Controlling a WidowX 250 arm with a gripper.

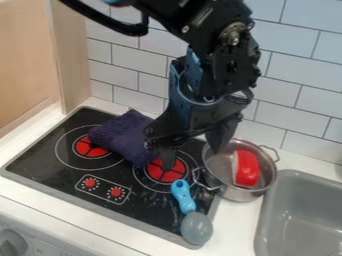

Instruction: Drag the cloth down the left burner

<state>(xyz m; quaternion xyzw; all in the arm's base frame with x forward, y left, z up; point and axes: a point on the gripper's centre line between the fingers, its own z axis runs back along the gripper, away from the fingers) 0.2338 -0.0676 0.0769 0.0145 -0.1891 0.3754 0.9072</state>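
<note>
The dark purple cloth point(125, 136) lies bunched on the black stovetop, covering the inner edge of the left burner point(89, 148) and reaching to the upper left of the right burner point(165, 171). Above the right burner and the pot's left side hangs my black gripper point(193, 148), pointing down with its two fingers spread apart. One finger is just right of the cloth, over the right burner; the other is by the pot's rim. Nothing is held between them. Whether the gripper touches the cloth, I cannot tell.
A metal pot point(229, 192) holding a red and white object point(246, 168) stands right of the stove. A spoon with a blue handle point(182, 196) and grey bowl lies near the stove's lower right corner. The grey sink point(294, 215) is at the right, with a tiled wall point(300, 80) behind.
</note>
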